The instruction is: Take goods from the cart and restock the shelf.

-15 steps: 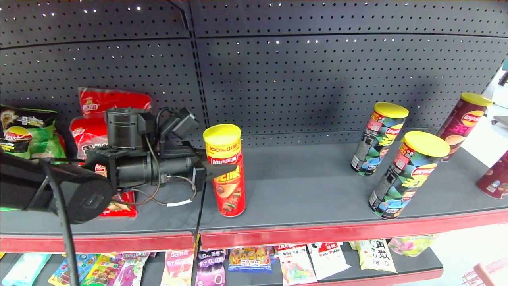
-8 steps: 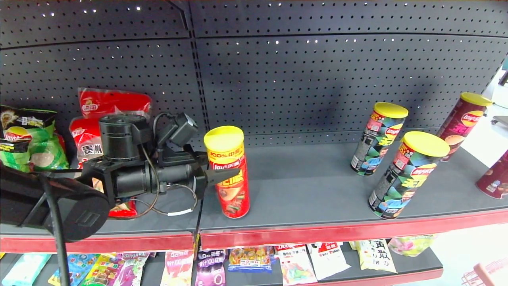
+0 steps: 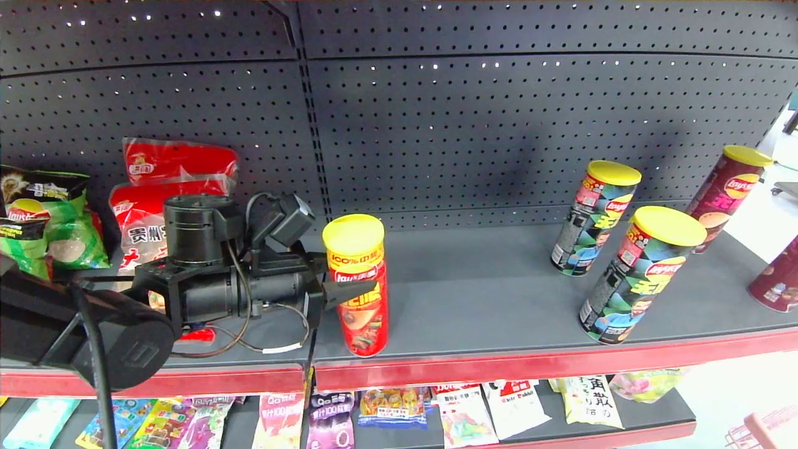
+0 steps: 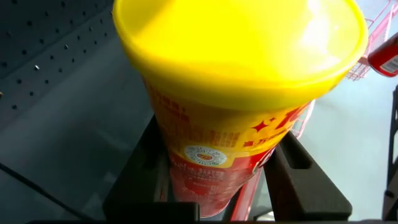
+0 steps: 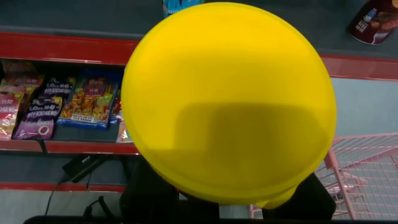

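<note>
Now the left pincer (image 3: 358, 285), pinching the red can (image 3: 356, 249), has moved it a little toward the front of the shelf (image 3: 499, 299), centre-left; release looks next. The right pincer (image 5: 227, 208) clamps a second can (image 5: 230, 99).

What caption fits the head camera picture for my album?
Left claw holds a red chip can with a yellow lid upright near the front edge of the grey shelf.

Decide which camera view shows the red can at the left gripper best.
The head view: the whole red can stands upright near the shelf's front lip, the left gripper clasping it. The left wrist view crops it to yellow lid and upper label. The right wrist view's yellow lid belongs to a second can.
</note>
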